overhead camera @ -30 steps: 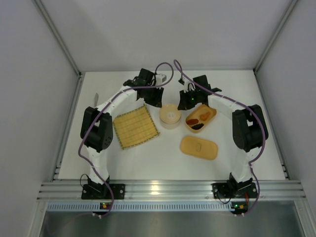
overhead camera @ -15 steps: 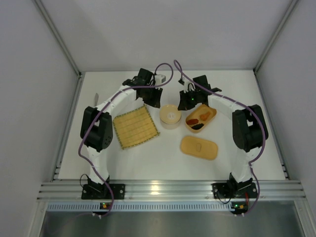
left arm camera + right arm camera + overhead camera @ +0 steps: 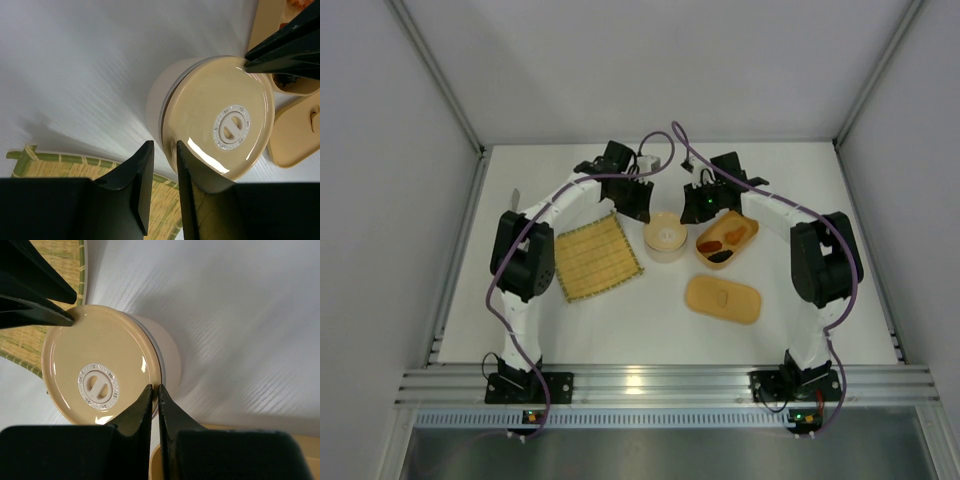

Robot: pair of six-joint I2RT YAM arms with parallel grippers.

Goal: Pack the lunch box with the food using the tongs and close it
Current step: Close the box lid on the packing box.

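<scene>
Lunch box lid (image 3: 722,298) looks light, stiff, slick: pinch a long edge. Right claw (image 3: 154,388) closed at jar (image 3: 100,365) rim; left claw (image 3: 163,146) slightly parted, grip unclear.

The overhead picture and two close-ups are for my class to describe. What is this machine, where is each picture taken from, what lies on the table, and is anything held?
It is two robot arms bolted at the near edge of the table: the left arm and the right arm. The overhead picture comes from a fixed camera above and behind them. Each close-up comes from a camera on one wrist, looking past its own black jaws. On the table lie a bamboo mat, a round cream pot with its lid on, an open tan lunch box with food pieces inside, and the box's flat lid. The right jaws are closed at the pot lid's rim; the left jaws stand slightly apart at the opposite rim. Whether either grips it is unclear.
</scene>
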